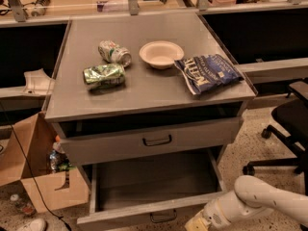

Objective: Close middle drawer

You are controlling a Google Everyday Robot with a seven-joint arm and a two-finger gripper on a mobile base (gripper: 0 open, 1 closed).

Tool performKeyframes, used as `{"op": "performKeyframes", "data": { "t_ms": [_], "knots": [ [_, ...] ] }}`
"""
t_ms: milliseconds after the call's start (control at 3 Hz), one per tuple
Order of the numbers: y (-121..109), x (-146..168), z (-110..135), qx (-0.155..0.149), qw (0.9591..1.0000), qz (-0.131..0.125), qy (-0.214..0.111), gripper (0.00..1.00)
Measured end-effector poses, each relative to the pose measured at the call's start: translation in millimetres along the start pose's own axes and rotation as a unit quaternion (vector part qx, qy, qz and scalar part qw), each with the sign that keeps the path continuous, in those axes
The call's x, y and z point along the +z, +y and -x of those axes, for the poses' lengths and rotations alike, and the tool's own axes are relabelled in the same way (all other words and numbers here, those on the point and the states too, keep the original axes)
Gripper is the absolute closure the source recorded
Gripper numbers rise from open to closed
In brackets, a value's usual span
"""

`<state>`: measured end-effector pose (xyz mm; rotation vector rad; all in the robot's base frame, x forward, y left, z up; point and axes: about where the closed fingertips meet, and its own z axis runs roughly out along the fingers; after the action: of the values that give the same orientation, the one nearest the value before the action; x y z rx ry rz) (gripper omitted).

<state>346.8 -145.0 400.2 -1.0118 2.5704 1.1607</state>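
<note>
**Item 1. The middle drawer** (144, 214): wide, shallow, grey metal. It is pulled far out toward the camera, showing a bare interior. Its low front panel lies along the bottom of the view and carries a small dark loop handle (161, 218). Being this far out, it likely needs a long, straight push on the front panel to close.

**Item 2. The tool** (196, 224): pale, cut off by the bottom edge of the view. It sits just beside the right end of the drawer front, near the handle. It is shut; whether it has hold of anything thin cannot be told. The white arm (260, 203) comes in from the lower right, low and roughly level with the panel, which looks like a position for pushing.

**Item 3. The upper drawer** (115, 148): taller-fronted, with a like handle. It stands slightly proud of the frame, with a dark gap above it.

**Item 4. The bench** (144, 93): a flat grey top. It carries:
- a crushed green can (104, 76) lying on its side
- a second can (114, 53) just behind it
- an empty cream bowl (161, 54), upright
- a blue snack bag (208, 73) lying near the right edge

All of these are well clear of the drawer's travel.

**Item 5. Surroundings:**
- a speckled floor (250, 143)
- an open cardboard box (33, 177) at the left, holding litter
- a black office chair (288, 124) at the right, near the arm
- desks behind
</note>
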Motion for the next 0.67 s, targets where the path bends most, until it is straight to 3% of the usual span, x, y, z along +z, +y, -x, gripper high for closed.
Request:
{"op": "performKeyframes", "data": {
  "t_ms": [333,667],
  "knots": [
    [-5.2,-2.4,-0.3,0.012,0.9995,-0.029,-0.007,1.00],
    [-21.1,-7.3,14.3,0.012,0.9979,-0.058,-0.025,1.00]
  ]
}}
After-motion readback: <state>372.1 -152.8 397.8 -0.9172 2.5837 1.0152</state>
